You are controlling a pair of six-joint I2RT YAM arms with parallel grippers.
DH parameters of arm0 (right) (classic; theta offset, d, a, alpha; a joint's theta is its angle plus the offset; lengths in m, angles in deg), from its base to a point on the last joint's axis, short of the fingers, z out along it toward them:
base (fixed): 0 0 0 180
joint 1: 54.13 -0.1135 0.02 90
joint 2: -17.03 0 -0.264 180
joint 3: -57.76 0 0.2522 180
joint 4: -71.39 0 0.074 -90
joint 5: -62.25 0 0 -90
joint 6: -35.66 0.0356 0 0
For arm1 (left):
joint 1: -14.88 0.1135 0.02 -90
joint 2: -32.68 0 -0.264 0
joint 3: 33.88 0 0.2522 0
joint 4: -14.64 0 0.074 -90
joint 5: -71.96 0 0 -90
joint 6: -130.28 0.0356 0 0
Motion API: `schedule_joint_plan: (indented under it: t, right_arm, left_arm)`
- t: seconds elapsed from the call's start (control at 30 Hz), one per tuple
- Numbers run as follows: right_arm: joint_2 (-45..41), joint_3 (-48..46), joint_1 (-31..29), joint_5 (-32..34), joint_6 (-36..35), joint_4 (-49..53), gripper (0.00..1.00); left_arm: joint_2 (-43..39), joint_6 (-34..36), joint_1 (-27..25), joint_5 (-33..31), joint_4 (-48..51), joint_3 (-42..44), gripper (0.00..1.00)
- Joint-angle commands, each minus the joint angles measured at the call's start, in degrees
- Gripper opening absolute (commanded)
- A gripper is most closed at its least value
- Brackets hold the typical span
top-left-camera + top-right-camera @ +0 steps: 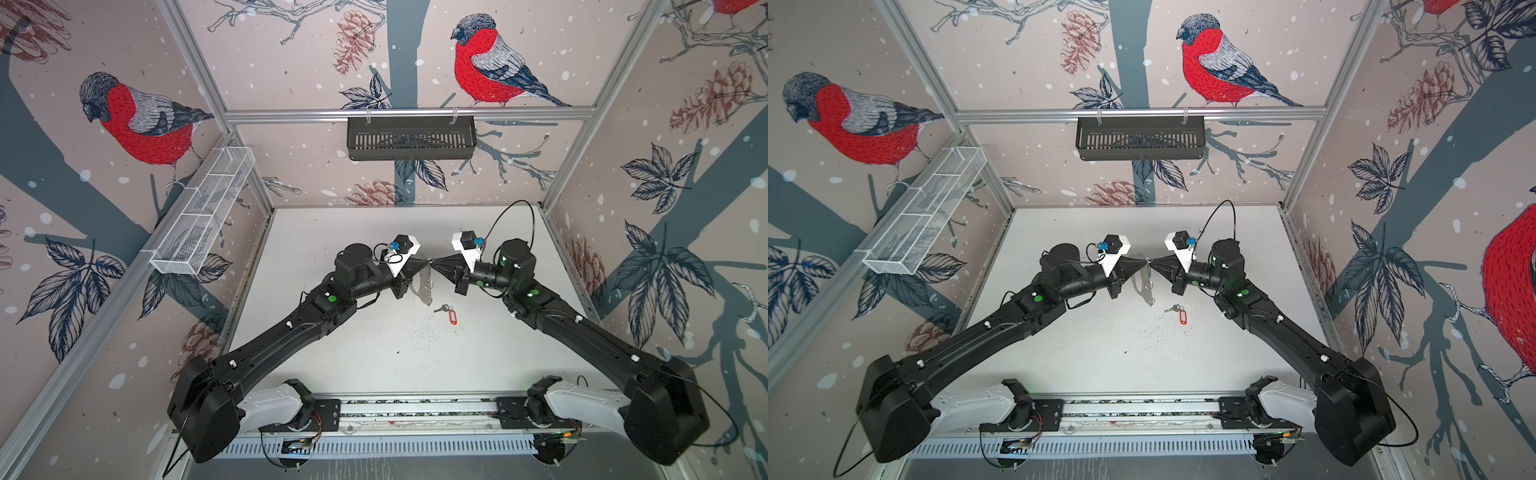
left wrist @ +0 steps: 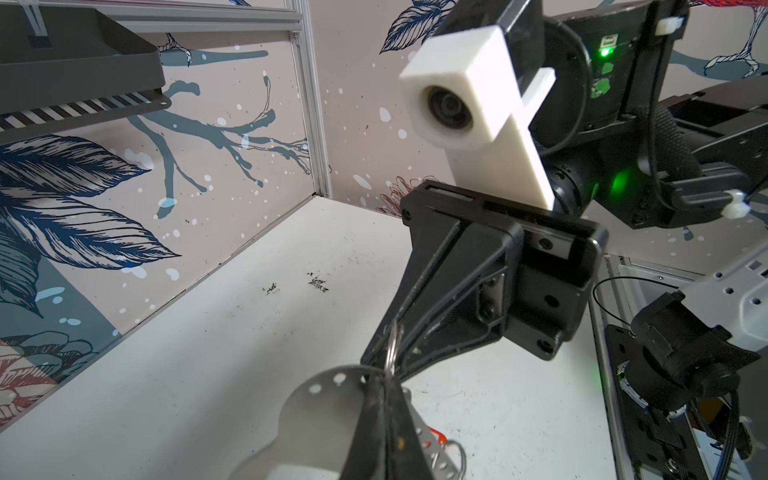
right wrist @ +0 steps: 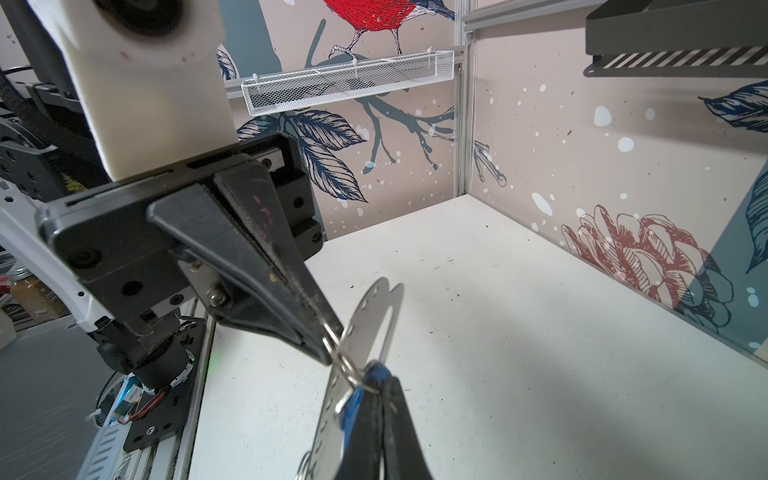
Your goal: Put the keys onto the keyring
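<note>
Both grippers meet tip to tip above the middle of the white table (image 1: 374,353). My left gripper (image 1: 428,261) (image 2: 385,380) is shut on the curved, holed edge of the see-through keyring (image 1: 422,284) (image 1: 1144,284) (image 3: 374,324), which hangs edge-down below it. My right gripper (image 1: 434,262) (image 3: 376,372) is shut on the keys with the blue tag (image 3: 350,405), pressed against the plate. A metal ring (image 3: 345,361) sits between the two tips. The keys with the red-orange tag (image 1: 448,312) (image 1: 1178,312) lie on the table under the right gripper, apart from both.
A white wire basket (image 1: 203,216) hangs on the left wall. A black slotted basket (image 1: 411,137) hangs from the back rail. The arms' base rail (image 1: 415,409) runs along the front edge. Dark specks (image 1: 415,332) dot the table.
</note>
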Motion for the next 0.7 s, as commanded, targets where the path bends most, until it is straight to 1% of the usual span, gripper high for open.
schedule_joint_plan:
  t: [0.0, 0.03, 0.07, 0.13, 0.17, 0.23, 0.4, 0.5, 0.67]
  right_arm:
    - [0.0, 0.9, -0.5, -0.7, -1.8, 0.9, 0.06]
    - [-0.1, 1.1, -0.5, -0.4, -2.1, 1.6, 0.11]
    - [-0.4, 1.2, -0.4, 0.1, -2.4, 2.1, 0.18]
    - [-1.0, 1.0, -0.3, 0.9, -2.7, 2.7, 0.29]
    - [-1.3, 0.8, -0.1, 1.3, -2.8, 2.8, 0.33]
    - [-2.3, 0.4, 0.2, 1.6, -2.8, 3.0, 0.37]
    - [-4.6, -0.9, 1.1, 2.1, -2.7, 2.8, 0.38]
    - [-5.4, -1.2, 1.1, 1.7, -2.9, 2.7, 0.35]
    - [-5.4, -1.2, 1.1, 0.1, -3.3, 2.8, 0.20]
  left_arm:
    - [0.1, 0.2, 0.0, 2.2, -2.6, -0.1, 0.00]
    - [0.0, 0.1, 0.0, 2.1, -2.8, 0.0, 0.00]
    - [0.0, 0.0, 0.0, 2.0, -3.0, 0.1, 0.00]
    - [-0.3, -0.2, 0.0, 1.8, -3.4, 0.6, 0.00]
    - [-0.5, -0.3, 0.0, 1.5, -3.7, 0.9, 0.00]
    - [-0.7, -0.5, 0.1, 1.1, -4.0, 1.3, 0.00]
    - [-1.2, -1.5, 0.1, 0.3, -5.0, 2.6, 0.00]
    - [-1.2, -2.0, 0.2, 0.4, -5.7, 3.3, 0.00]
    - [-1.1, -2.3, 0.2, 0.2, -6.0, 3.7, 0.00]
